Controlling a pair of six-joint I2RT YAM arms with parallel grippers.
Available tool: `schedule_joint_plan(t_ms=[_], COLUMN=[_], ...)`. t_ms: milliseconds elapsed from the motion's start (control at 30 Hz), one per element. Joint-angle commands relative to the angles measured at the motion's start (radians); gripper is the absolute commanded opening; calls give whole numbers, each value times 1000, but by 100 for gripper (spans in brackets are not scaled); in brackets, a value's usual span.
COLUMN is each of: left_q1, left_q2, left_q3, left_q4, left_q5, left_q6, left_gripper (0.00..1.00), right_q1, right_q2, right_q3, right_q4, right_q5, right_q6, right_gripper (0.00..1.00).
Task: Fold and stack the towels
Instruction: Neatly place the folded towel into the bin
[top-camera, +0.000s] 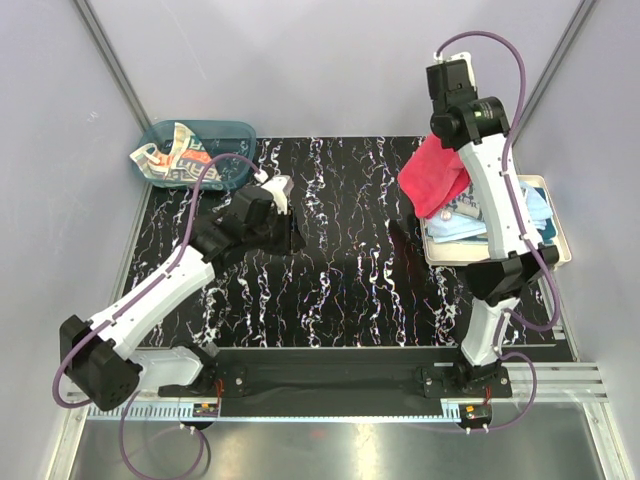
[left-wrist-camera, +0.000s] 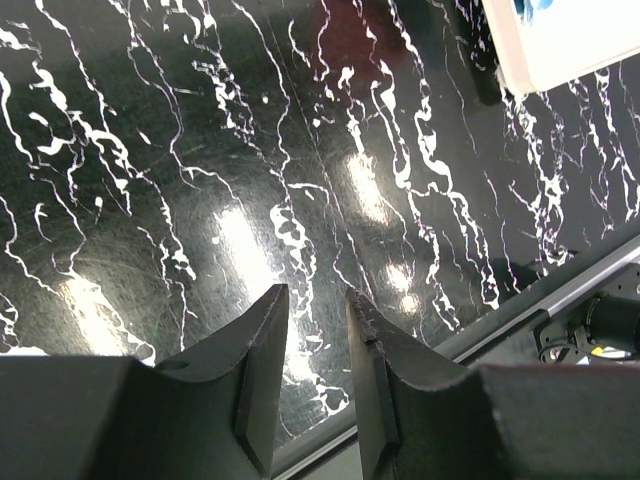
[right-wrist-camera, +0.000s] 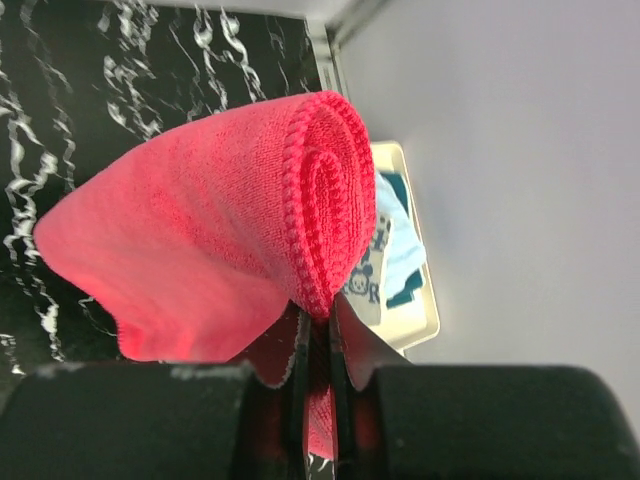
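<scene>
Now the right gripper (right-wrist-camera: 318, 335) is clamped on the folded red towel (right-wrist-camera: 200, 250), holding it in the air over the tray's (top-camera: 440, 260) left edge, above the light blue towel (top-camera: 535, 208) and others lying in the tray. Far left of the tray, the left gripper (left-wrist-camera: 316, 320) hangs well above the table (left-wrist-camera: 150, 150), fingers slightly apart with nothing between them. Farther left still, more towels (top-camera: 175, 160) sit in the bin (top-camera: 235, 130).

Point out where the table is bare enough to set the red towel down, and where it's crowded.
Bare: the middle of the table, between the left end effector and the cream tray. Crowded: the tray already holds towels, the teal bin fills the far-left corner, and the left arm lies across the left side.
</scene>
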Motion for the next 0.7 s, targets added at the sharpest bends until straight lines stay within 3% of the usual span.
schedule_joint_plan(t_ms=[0, 467, 667], left_q1=[4, 6, 4], left_q2=[3, 15, 22], left_q3=[-8, -33, -33], left_q4=[45, 62, 64], left_q5=[36, 76, 93], left_q6=[6, -1, -2], left_gripper=[34, 34, 34], right_q1=[-73, -457, -560], right_q2=[-73, -177, -150], right_q3=[-84, -547, -630], right_q4=[69, 329, 408], right_q5=[-64, -371, -422], right_q6=[32, 112, 182], right_gripper=[0, 0, 0])
